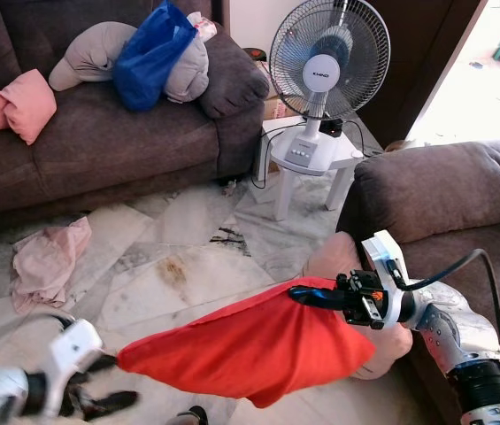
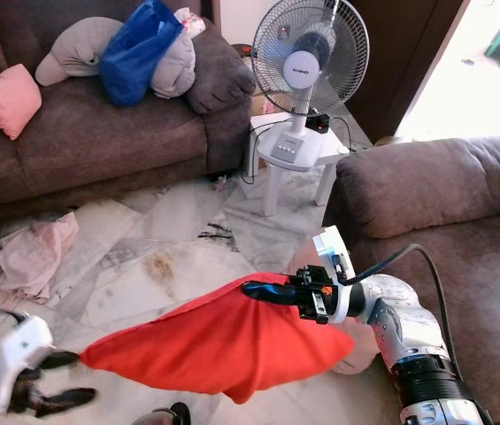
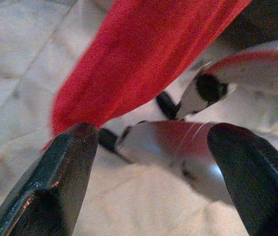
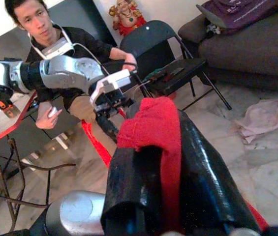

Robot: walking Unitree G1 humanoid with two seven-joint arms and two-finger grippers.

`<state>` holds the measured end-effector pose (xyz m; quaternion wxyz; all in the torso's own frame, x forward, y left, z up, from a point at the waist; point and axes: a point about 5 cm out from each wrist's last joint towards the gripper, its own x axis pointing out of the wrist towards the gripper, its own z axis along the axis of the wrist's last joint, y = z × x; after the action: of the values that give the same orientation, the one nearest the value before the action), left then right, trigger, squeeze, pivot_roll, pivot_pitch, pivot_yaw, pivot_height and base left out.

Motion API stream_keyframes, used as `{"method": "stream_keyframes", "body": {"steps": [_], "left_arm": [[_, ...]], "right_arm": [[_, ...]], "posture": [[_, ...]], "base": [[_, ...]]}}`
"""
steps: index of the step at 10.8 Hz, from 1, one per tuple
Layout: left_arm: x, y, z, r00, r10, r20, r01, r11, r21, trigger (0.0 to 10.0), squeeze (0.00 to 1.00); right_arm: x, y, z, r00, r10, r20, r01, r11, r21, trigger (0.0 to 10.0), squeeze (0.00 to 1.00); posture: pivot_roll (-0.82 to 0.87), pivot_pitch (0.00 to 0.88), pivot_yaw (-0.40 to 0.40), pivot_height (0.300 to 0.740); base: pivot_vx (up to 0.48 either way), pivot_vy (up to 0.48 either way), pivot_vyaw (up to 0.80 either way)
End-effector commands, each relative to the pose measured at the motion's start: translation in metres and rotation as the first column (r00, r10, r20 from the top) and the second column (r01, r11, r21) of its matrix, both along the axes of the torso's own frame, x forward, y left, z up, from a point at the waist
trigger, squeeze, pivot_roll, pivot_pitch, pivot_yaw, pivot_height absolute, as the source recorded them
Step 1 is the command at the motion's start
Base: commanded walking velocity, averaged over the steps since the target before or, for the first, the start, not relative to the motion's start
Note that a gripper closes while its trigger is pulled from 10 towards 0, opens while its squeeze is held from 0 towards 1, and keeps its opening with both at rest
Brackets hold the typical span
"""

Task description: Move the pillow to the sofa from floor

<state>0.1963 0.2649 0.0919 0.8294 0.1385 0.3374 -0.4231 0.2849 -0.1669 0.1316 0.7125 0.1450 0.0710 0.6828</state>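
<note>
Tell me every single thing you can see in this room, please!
Red fabric pillow: one, red, held up above the floor between the two grippers.
Brown fabric sofa: one, brown, far left.
Pink cushion: one, pink, on that sofa's left end.
Grey pillow: one, grey, on the sofa.
Blue bag: one, blue, lying over the grey pillow.
Pink cloth: one, pale pink, crumpled on the marble floor.
White table fan: one, white, on a small white stool.
Brown armchair: one, brown, right side.
Person: one, black top, seated, in the right wrist view.
Right gripper: shut on the pillow's right corner.
Left gripper: open, beside the pillow's left tip.
</note>
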Motion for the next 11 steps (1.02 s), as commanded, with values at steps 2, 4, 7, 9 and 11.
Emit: {"method": "stream_keyframes", "body": {"steps": [2, 4, 7, 9, 11], "left_arm": [[-0.003, 0.012, 0.002, 0.997, -0.074, -0.012, 0.075, 0.989, 0.125, 10.0, 0.00], [-0.001, 0.022, -0.003, 0.996, -0.087, -0.016, 0.088, 0.974, 0.210, 10.0, 0.00], [0.015, 0.034, -0.014, 0.988, -0.136, 0.074, 0.093, 0.903, 0.419, 10.0, 0.00], [0.025, 0.036, -0.020, 0.979, -0.147, 0.139, 0.063, 0.877, 0.477, 10.0, 0.00], [0.028, 0.032, -0.029, 0.981, -0.097, 0.166, 0.023, 0.915, 0.403, 10.0, 0.00]], "right_arm": [[0.005, -0.002, 0.026, 0.995, 0.001, 0.104, -0.008, 0.998, 0.068, 10.0, 0.00], [0.004, -0.002, 0.026, 0.995, 0.007, 0.102, -0.014, 0.998, 0.067, 10.0, 0.00], [0.002, -0.005, 0.030, 0.994, 0.037, 0.106, -0.043, 0.998, 0.053, 10.0, 0.00], [0.002, -0.006, 0.031, 0.994, 0.035, 0.107, -0.041, 0.998, 0.051, 10.0, 0.00], [0.001, -0.006, 0.031, 0.994, 0.038, 0.105, -0.043, 0.998, 0.047, 10.0, 0.00]], "posture": [[0.15, 0.131, -0.052, 0.740], [0.15, 0.132, -0.053, 0.740], [0.14, 0.134, -0.059, 0.740], [0.13, 0.134, -0.061, 0.740], [0.12, 0.132, -0.063, 0.740]], "base": [[0.000, 0.000, 0.00], [0.000, 0.000, 0.00], [0.000, 0.000, 0.00], [0.000, 0.000, 0.00], [0.000, 0.000, 0.00]]}}
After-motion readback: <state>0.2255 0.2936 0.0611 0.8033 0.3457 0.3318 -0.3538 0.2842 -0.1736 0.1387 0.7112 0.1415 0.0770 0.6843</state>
